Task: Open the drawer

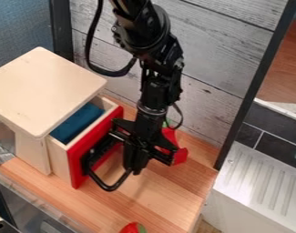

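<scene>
The black gripper [135,167] hangs over the wooden counter, directly in front of the drawer, at the outer end of its black handle [109,186]. Whether it touches the handle is unclear. The drawer [77,175] has a red front and stands partly out of the pale wooden cabinet [43,88]. Inside it, behind the front panel, lies a blue item [79,122]. Part of the red front and the handle's upper side is hidden by the gripper's black frame.
A red object [180,156] stands just behind and right of the gripper. Another red item with green [133,228] lies at the counter's front edge. The grey plank wall [214,50] rises behind, and a white ribbed surface [259,182] is at the right.
</scene>
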Robot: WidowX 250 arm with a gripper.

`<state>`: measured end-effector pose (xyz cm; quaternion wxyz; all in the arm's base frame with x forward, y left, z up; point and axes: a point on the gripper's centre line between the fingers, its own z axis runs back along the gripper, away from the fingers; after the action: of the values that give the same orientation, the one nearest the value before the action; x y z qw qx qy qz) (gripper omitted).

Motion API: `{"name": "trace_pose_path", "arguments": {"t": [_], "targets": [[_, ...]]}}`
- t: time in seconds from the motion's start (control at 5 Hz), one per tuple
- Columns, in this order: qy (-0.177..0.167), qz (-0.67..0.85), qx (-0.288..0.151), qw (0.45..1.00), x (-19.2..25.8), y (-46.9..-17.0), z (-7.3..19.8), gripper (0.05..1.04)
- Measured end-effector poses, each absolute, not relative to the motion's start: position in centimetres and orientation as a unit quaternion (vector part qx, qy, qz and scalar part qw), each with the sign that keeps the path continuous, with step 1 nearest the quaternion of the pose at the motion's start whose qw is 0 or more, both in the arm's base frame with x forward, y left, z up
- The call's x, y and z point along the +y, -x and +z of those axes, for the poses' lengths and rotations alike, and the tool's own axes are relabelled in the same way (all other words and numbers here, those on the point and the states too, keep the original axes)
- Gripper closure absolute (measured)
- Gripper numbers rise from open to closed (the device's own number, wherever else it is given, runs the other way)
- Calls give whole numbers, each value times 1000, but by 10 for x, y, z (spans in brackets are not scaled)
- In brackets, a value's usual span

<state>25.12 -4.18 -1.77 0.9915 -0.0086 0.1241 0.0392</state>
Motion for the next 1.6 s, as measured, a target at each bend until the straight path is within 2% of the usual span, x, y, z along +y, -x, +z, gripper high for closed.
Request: {"name": "trace_pose_path", "arguments": {"t": [0.6, 1.2, 1.4, 1.6], "targets": [[51, 59, 127, 989, -66, -254, -13, 973], [64, 40, 134, 988, -91, -246, -13, 973], [86, 53, 136, 985, -102, -248, -10, 931], [88, 126, 178, 972, -108, -241, -11, 706]]}}
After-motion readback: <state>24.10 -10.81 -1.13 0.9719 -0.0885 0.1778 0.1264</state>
